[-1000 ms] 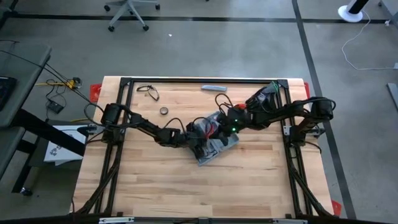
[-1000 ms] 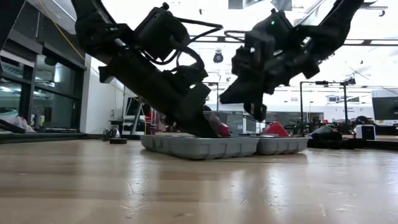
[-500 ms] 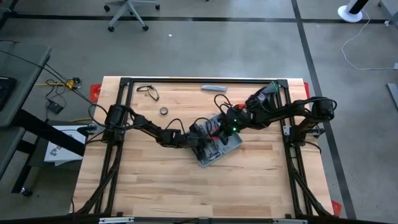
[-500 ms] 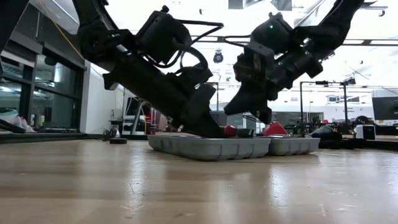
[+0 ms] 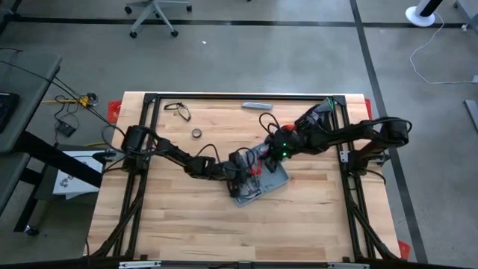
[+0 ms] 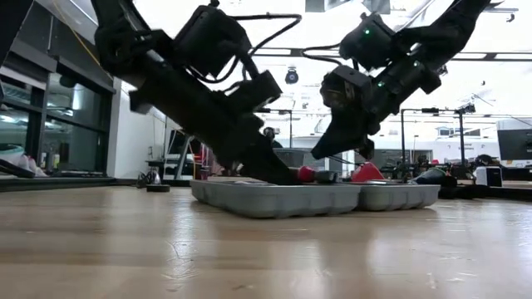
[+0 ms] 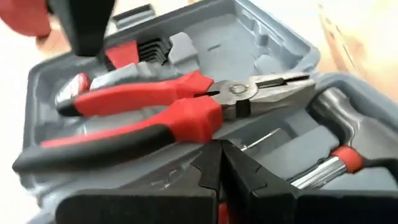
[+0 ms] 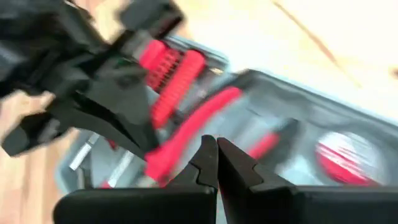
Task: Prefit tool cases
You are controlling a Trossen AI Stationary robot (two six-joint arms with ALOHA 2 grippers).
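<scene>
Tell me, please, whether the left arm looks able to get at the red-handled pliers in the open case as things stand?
Probably yes: the left gripper, fingers shut, sits just over the open tool case, and nothing lies between it and the pliers.

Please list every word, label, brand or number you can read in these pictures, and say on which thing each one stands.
None can be read. The open tool case and its pliers show no legible marking. The red-and-white label in the case is too blurred to read.
</scene>
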